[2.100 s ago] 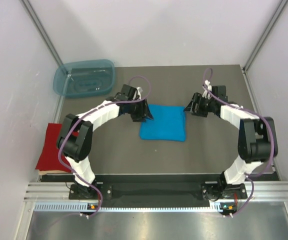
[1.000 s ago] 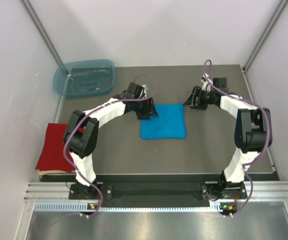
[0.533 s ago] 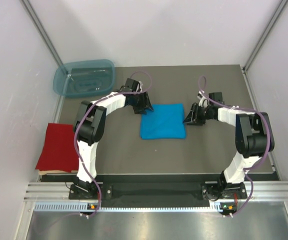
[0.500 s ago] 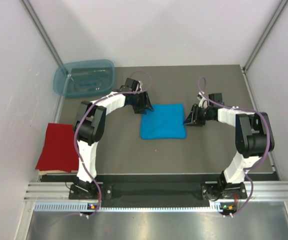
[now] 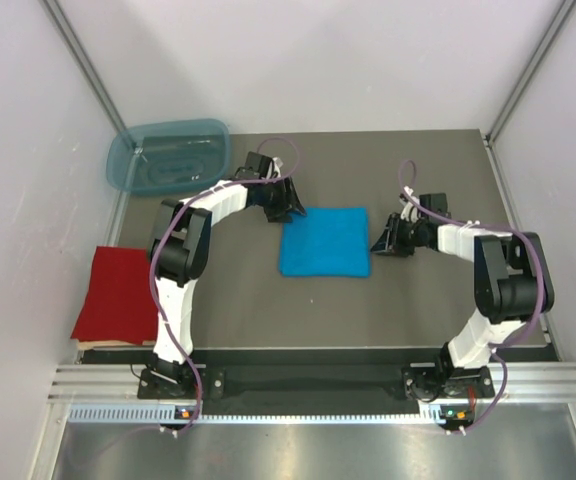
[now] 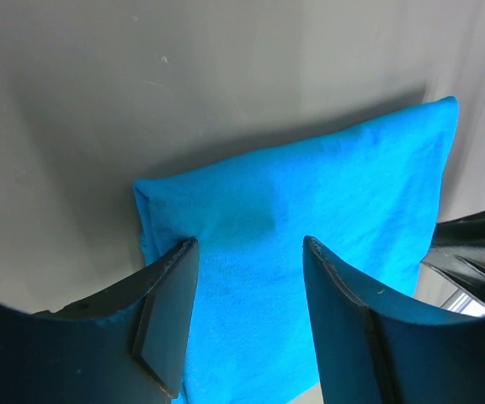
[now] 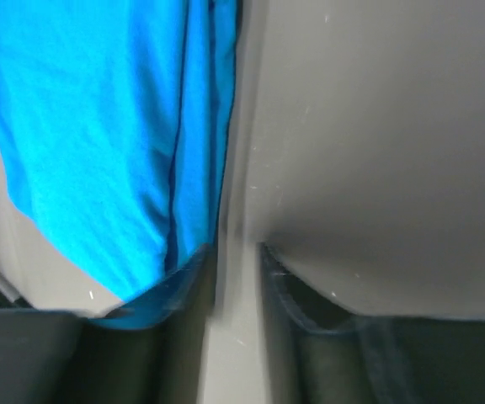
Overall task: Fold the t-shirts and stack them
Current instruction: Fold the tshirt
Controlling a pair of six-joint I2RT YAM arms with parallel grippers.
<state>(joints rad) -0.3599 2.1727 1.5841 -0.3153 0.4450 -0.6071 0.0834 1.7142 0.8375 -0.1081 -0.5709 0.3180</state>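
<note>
The turquoise t-shirt (image 5: 324,242) lies folded to a flat square in the middle of the dark table (image 5: 418,300). The red t-shirt (image 5: 116,293) lies folded at the table's left edge, apart from both arms. My left gripper (image 5: 289,206) hovers at the turquoise shirt's far left corner. In the left wrist view that gripper (image 6: 249,248) is open, with the shirt (image 6: 310,194) lying under the gap. My right gripper (image 5: 382,241) is just off the shirt's right edge. In the right wrist view its jaws (image 7: 236,252) stand narrowly open over bare table, with the shirt's edge (image 7: 91,126) beside one finger.
A translucent blue-green tub (image 5: 168,156) stands at the far left corner. White walls with metal posts (image 5: 521,75) close in the table on three sides. The arm bases and a rail (image 5: 308,385) run along the near edge.
The left gripper has drawn back from the shirt's left edge to its far left corner. The right gripper has come nearer along the shirt's right edge, and its jaws have narrowed.
</note>
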